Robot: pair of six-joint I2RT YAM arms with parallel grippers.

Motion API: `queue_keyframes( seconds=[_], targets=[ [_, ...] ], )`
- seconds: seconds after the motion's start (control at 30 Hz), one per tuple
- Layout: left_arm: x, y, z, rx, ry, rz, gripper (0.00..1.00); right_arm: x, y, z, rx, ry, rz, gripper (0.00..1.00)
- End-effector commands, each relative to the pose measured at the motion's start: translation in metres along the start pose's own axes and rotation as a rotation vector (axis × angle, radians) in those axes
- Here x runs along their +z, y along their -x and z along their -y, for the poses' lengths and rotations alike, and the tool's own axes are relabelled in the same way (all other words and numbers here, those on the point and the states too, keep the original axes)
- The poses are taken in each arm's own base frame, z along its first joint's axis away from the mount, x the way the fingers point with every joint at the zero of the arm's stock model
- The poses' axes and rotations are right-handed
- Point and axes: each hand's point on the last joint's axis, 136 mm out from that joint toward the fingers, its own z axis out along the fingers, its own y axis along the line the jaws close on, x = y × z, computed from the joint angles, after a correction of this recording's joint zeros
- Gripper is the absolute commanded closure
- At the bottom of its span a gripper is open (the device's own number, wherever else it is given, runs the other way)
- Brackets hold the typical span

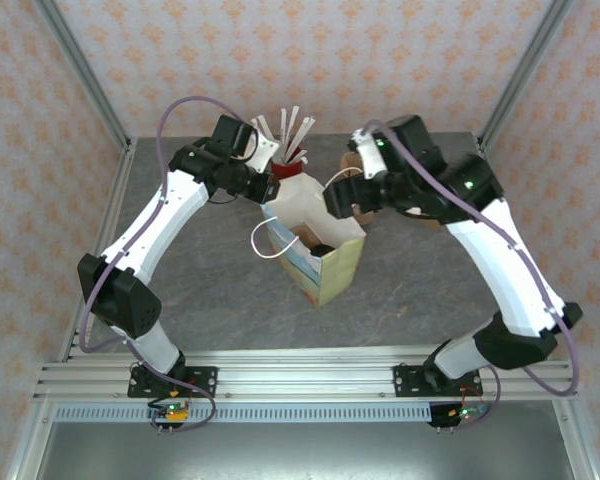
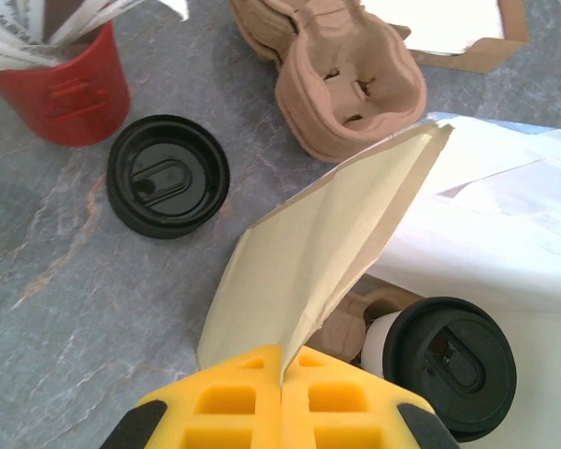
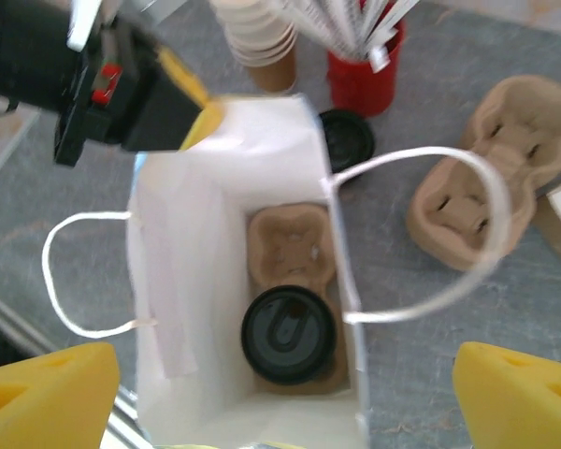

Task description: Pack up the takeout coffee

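Observation:
The takeout coffee (image 3: 288,334), a cream cup with a black lid, stands inside the open white paper bag (image 3: 182,281), seated in a brown cardboard carrier (image 3: 290,245) on the bag's floor. From the left wrist view the cup (image 2: 449,365) shows past the bag's folded side. My left gripper (image 2: 282,360) is shut on the bag's rim (image 2: 327,243), holding that edge up. My right gripper (image 3: 280,412) hangs open above the bag's mouth, its yellow fingers (image 3: 47,393) wide apart and holding nothing. In the top view the bag (image 1: 330,265) stands mid-table between both grippers.
Behind the bag stand a red cup of straws (image 3: 360,75), a stack of lidless cream cups (image 3: 257,37) and a loose black lid (image 2: 168,175). A stack of empty cardboard carriers (image 3: 477,187) lies to the right. The bag's white handles (image 3: 421,234) loop outward.

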Motion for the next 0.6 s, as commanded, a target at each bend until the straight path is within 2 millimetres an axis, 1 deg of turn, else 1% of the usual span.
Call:
queue_keyframes(
  seconds=[0.0,0.1,0.17,0.27,0.33,0.47,0.5,0.57],
  targets=[
    [-0.033,0.008,-0.008,0.007,0.047,0.061,0.99,-0.001,0.008,0.023,0.076,-0.054,0.066,0.08],
    [-0.038,0.008,-0.015,-0.008,0.061,0.065,0.99,-0.002,0.006,0.047,0.142,-0.088,0.09,0.08],
    [-0.037,0.007,-0.02,-0.014,0.069,0.061,0.99,-0.004,0.004,0.065,0.192,-0.121,0.106,0.08],
    [-0.036,0.005,-0.026,-0.019,0.088,0.051,0.99,-0.001,-0.002,0.099,0.28,-0.199,0.121,0.09],
    [-0.034,0.003,-0.029,-0.022,0.097,0.042,0.99,0.007,-0.012,0.128,0.359,-0.265,0.108,0.1],
    [-0.033,0.0,-0.034,-0.023,0.121,0.029,0.99,0.025,-0.032,0.174,0.476,-0.364,0.082,0.14],
    [-0.034,0.0,-0.036,-0.024,0.125,0.029,0.99,0.029,-0.036,0.183,0.487,-0.395,0.074,0.15],
    [-0.034,0.001,-0.036,-0.027,0.123,0.031,0.98,0.039,-0.042,0.191,0.492,-0.427,0.048,0.18]
  ],
)
